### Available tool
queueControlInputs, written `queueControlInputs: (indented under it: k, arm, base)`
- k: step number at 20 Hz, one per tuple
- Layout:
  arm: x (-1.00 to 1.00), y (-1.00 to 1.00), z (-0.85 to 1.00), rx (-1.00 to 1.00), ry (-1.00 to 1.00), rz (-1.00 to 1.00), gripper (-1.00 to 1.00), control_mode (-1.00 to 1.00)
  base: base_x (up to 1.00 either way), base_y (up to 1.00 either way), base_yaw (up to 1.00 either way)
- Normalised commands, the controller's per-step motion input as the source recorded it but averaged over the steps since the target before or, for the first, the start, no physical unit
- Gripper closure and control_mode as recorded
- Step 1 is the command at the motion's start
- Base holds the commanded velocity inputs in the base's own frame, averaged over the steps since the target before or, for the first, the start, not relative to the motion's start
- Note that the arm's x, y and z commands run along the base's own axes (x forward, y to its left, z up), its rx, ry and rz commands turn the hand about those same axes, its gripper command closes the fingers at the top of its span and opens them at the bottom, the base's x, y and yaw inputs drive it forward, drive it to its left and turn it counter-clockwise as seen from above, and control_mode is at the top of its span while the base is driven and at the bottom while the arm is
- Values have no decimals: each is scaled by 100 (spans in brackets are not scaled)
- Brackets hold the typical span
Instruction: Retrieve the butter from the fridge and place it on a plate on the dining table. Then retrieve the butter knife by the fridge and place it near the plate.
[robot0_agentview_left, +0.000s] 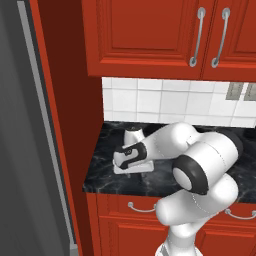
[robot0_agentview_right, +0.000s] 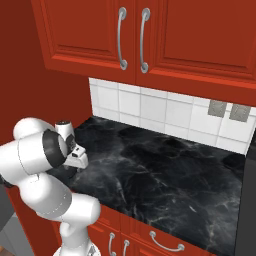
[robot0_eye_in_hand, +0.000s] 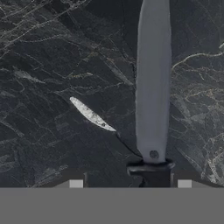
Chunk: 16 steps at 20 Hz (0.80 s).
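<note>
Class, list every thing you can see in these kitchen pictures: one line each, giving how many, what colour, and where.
butter knife: one, grey blade with dark handle, flat on the counter below the hand.
counter: one, black white-veined marble, under the wall cabinets.
wall cabinets: red, grey handles, above the counter.
base cabinets: red, below the counter.
tiles: white, behind the counter.
fridge: one, grey, left.
arm: one, white, over the counter.
pincer: one, astride the knife's handle.

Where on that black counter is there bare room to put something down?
Most of the marble counter lies bare: the wide stretch from the gripper rightward, bordered by the white tile wall behind and the front edge. It is crowded only at the left end, where the gripper hangs low over the butter knife.
</note>
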Motion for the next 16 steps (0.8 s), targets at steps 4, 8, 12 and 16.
queueControlInputs:
  k: [4,8,12,16]
  arm:
    - [0,0,-7,0,0,0,-100,-100]
    - [0,0,-9,0,0,0,100,-100]
    - [0,0,-12,0,0,0,100,-100]
    - [0,0,-8,1,0,0,100,-100]
  base:
    - [0,0,0]
    - [0,0,0]
    - [0,0,0]
    - [0,0,0]
